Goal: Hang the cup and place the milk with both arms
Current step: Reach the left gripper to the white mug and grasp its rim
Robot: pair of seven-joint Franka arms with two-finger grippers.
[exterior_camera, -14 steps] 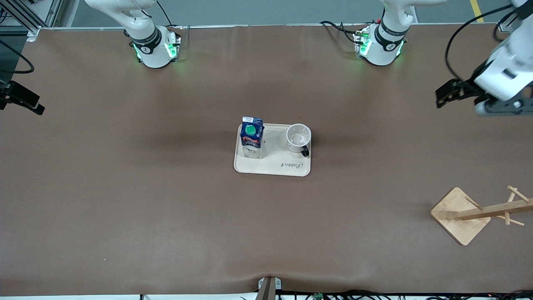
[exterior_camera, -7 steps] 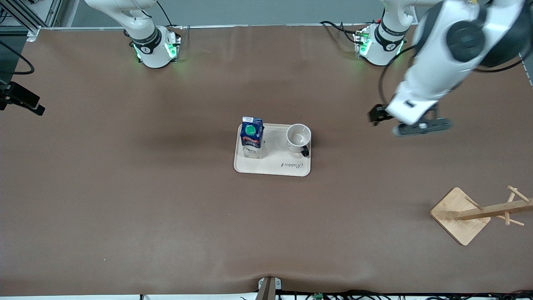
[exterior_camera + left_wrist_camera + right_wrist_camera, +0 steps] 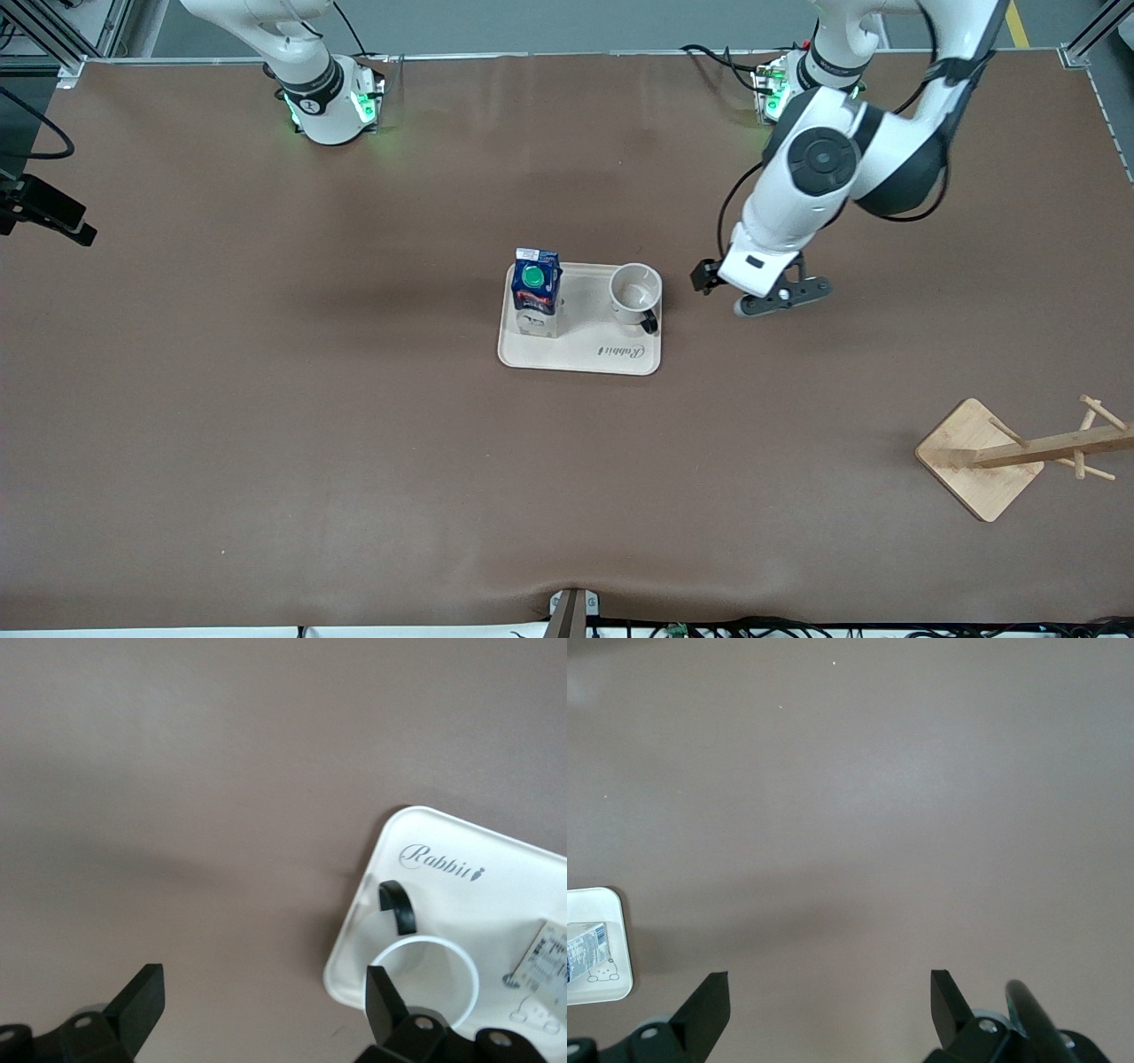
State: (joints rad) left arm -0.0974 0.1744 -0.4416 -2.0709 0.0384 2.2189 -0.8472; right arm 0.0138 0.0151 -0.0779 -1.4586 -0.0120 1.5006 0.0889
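**Ana:** So where do things stand on the brown table (image 3: 266,425)?

**Ben:** Both task things sit on the cream rectangular plastic tray (image 3: 580,356) at the table's middle. The small white mug with a thin black loop handle (image 3: 635,295) is at the tray's end toward the left arm; the dark blue gable-top milk carton with a round green cap (image 3: 536,292) stands upright at the other end. The bamboo peg rack (image 3: 1019,452) lies well apart, near the corner at the left arm's end, by the edge closest to the front camera.

**Ana:** And the tools?

**Ben:** The left tool (image 3: 262,997) hangs over bare table just beside the tray, fingers spread wide, holding nothing. The right tool (image 3: 829,997) is likewise spread and empty over bare table; that arm waits.

**Ana:** How would the mug handle?

**Ben:** I'd judge it light, rigid, glazed, so slippery and breakable. Pinching the rim wall would leave the handle free for a peg. The carton looks light and slightly crushable; grip its flat sides gently.

**Ana:** Do the views differ?

**Ben:** The left wrist view shows the spread fingers, the handle (image 3: 396,906) and the tray's script; the front view shows those fingers smaller but alone shows the rack. The right wrist view catches only a tray end and part of the carton.
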